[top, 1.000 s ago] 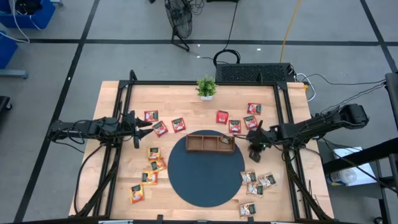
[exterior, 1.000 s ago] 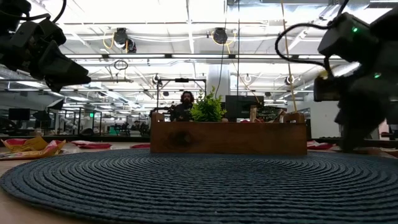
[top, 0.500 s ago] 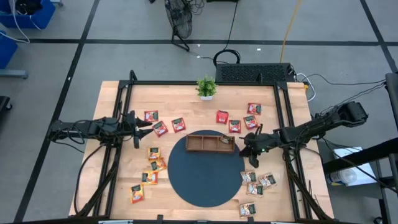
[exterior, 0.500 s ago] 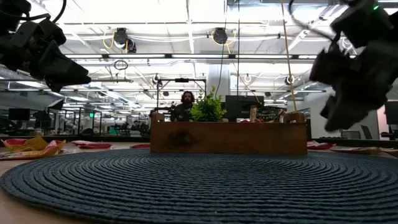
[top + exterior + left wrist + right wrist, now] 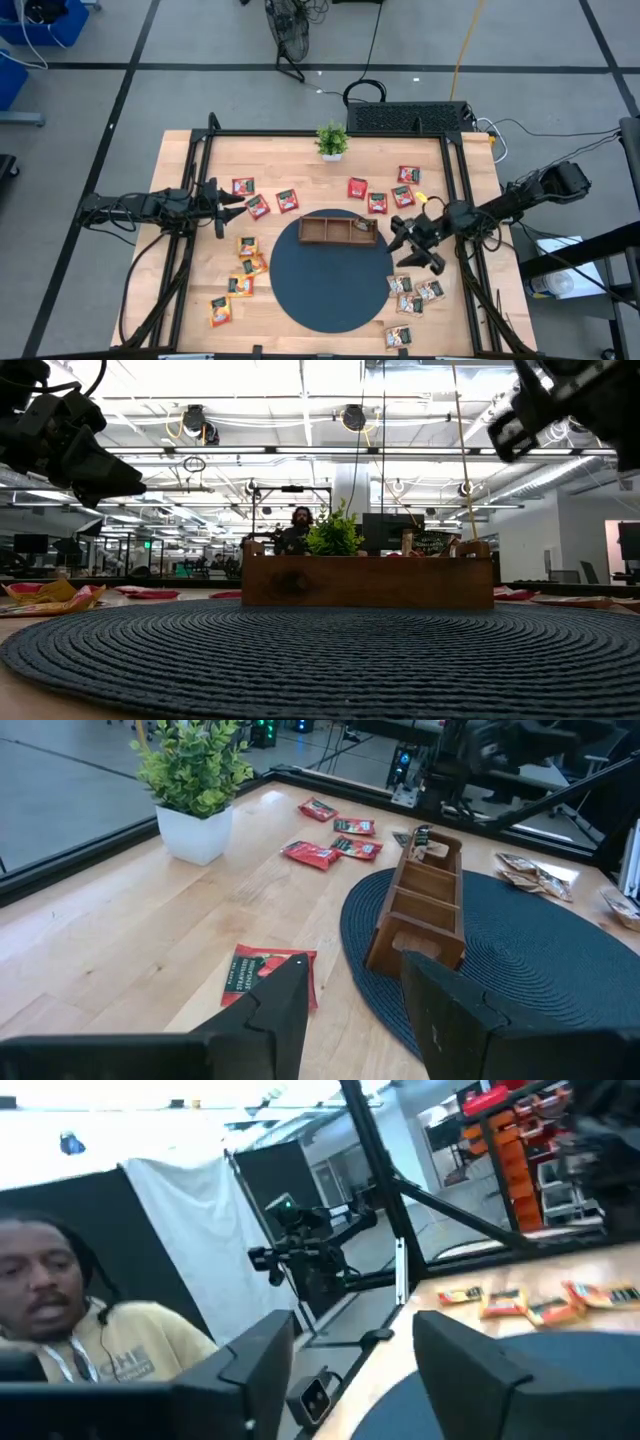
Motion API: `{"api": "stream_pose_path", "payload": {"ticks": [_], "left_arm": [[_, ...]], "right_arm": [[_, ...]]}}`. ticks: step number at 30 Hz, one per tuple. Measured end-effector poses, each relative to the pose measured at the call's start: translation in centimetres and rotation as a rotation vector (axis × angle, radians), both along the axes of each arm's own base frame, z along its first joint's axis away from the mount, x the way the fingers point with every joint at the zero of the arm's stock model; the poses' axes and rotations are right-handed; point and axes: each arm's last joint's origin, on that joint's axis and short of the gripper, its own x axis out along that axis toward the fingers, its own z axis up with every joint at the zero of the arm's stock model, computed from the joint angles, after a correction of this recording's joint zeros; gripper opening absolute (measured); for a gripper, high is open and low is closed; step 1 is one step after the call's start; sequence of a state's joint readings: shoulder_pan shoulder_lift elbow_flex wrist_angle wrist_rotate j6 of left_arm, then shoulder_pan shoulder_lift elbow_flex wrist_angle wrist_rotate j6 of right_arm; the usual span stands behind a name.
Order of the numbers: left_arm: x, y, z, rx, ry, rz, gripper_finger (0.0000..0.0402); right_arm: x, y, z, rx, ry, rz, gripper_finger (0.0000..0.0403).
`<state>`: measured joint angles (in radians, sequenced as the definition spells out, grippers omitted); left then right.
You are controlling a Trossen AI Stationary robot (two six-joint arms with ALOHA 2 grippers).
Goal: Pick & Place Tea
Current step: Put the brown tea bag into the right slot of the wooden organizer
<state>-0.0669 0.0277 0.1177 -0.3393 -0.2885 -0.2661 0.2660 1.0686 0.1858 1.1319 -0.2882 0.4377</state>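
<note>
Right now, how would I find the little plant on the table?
Start at the dark round woven mat in the middle of the wooden table. Look past the brown wooden tray to the table's far edge. The green leafy plant in a white pot stands there, the only upright thing among flat sachets.

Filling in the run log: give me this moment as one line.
right gripper: jaws open, empty, raised beside brown wooden tray | left gripper: waiting, jaws open, near red sachets

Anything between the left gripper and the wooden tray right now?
Yes. In the high view, two red tea sachets lie on the wood between the left gripper and the wooden tray; the left wrist view shows the farther one.
</note>
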Motion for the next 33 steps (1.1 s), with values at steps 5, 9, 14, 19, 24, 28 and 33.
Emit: {"api": "stream_pose_path", "payload": {"ticks": [5, 9, 14, 19, 24, 28, 33], "left_arm": [[0.0, 0.0, 0.0, 0.0, 0.001, 0.0, 0.0161], [0.0, 0.0, 0.0, 0.0, 0.001, 0.0, 0.0161], [0.0, 0.0, 0.0, 0.0, 0.001, 0.0, 0.0161], [0.0, 0.0, 0.0, 0.0, 0.0, 0.0, 0.0161], [0.0, 0.0, 0.0, 0.0, 0.0, 0.0, 0.0161], [0.0, 0.0, 0.0, 0.0, 0.0, 0.0, 0.0161], [0.0, 0.0, 0.0, 0.0, 0.0, 0.0, 0.0161]], "right_arm": [[3.2, 1.1, 1.3, -0.281, 0.41, -0.061, 0.0225], [3.0, 0.1, 2.5, -0.578, 0.94, -0.372, 0.0228], [0.9, -1.6, 2.7, -0.456, 1.353, -0.67, 0.0225], [0.2, -2.0, 0.8, -0.326, 1.475, -0.66, 0.0234], [-1.1, -2.7, -1.8, -0.301, 1.561, -0.709, 0.0242], [-1.8, -3.3, -4.1, -0.255, 1.556, -0.737, 0.0244], [-2.5, -3.8, -6.5, -0.199, 1.507, -0.749, 0.0245]]}}
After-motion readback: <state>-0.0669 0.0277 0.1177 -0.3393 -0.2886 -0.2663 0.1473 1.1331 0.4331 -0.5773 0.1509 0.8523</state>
